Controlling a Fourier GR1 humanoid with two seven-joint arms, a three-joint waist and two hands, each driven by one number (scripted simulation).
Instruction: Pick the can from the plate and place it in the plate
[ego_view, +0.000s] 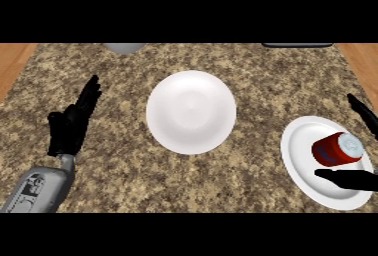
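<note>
Lying tilted on the white round plate at the counter's right edge (306, 170), the red cylindrical can with a pale lid (337, 148), right hand (353, 179) spread wide around it without contact, empty white round plate (191, 111) left of it, left hand (72, 122) open with fingers straight beyond that, speckled brown granite counter (258, 70).

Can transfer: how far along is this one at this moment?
Nothing finished yet: the red can lies on the right plate, and the middle plate holds nothing. In hand: the right hand is open beside the can, thumb below it and fingers above, not closed round it. The left hand rests open at the left. Left: grasp, lift, carry and set the can on the middle plate.
</note>
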